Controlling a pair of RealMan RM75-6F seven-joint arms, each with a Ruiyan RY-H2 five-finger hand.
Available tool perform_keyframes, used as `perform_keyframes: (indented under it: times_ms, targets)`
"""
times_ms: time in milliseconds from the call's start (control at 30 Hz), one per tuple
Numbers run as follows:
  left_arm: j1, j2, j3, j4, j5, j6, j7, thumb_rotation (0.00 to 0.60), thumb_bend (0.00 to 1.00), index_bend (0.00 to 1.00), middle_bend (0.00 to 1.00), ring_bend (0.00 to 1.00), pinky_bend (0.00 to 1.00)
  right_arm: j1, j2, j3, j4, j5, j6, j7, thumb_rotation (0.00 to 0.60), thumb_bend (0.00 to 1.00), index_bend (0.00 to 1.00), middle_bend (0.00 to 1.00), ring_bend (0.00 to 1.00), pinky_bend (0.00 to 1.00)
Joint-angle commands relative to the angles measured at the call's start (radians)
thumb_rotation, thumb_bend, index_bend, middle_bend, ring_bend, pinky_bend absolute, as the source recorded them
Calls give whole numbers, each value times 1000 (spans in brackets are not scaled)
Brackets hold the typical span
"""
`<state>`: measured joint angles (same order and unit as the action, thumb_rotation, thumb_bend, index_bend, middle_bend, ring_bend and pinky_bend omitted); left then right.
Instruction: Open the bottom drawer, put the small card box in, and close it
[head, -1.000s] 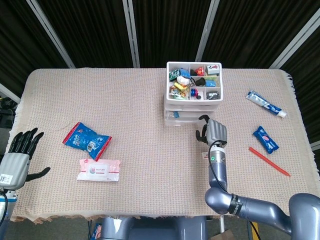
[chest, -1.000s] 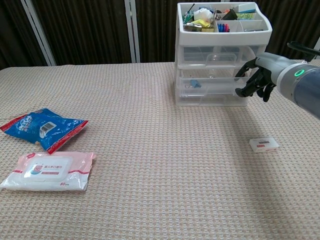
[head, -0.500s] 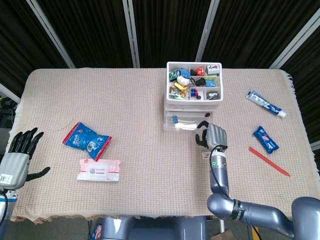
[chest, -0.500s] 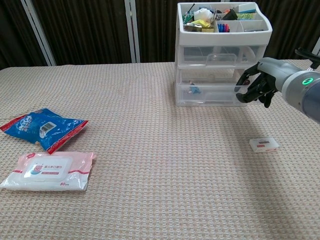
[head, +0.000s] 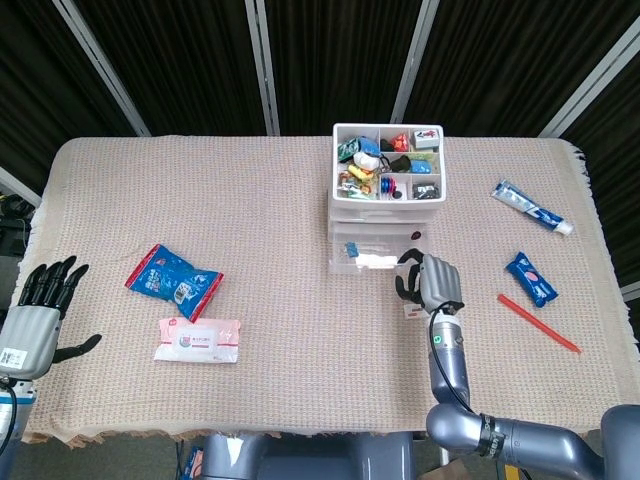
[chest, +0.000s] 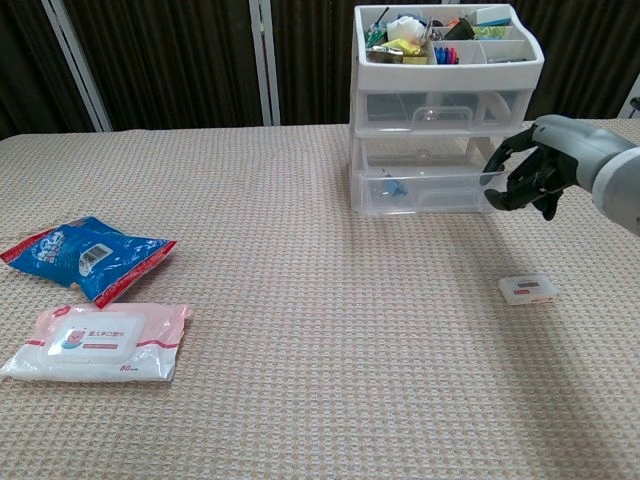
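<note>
Robot hand (chest: 528, 175) on my right hooks the bottom drawer (chest: 425, 190) edge at 3 o'clock; off-centre pulling could skew the light organizer (chest: 445, 110).

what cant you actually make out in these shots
- Right robot hand: whether its fingers grip the bottom drawer front; in both views the curled fingers hide the contact.
- Small card box: its print is too small in chest view; in head view the hand mostly covers it.
- Drawer contents: blurred through clear plastic.
</note>
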<state>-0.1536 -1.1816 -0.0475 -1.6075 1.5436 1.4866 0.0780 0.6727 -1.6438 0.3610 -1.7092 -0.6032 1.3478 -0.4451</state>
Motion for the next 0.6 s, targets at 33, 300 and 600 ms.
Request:
perform_keyframes:
  times_ms: [33, 300, 600]
  targets:
    - [0, -1, 0, 0, 0, 0, 0, 600, 101, 73, 0, 0, 0, -8, 3, -7, -8, -17, 0, 8, 600, 364, 425, 742, 753, 651]
    - [-1, -2, -1, 1, -2, -1, 5, 600, 100, 73, 0, 0, 0, -22, 9, -21, -38, -59, 2, 6, 600, 331, 228, 738, 740, 650]
    - [0, -2, -2, 2, -4, -1, 6, 600, 102, 73, 0, 0, 0, -33, 40, -30, -86, -27, -12, -28, 600, 298, 126, 734, 737, 651]
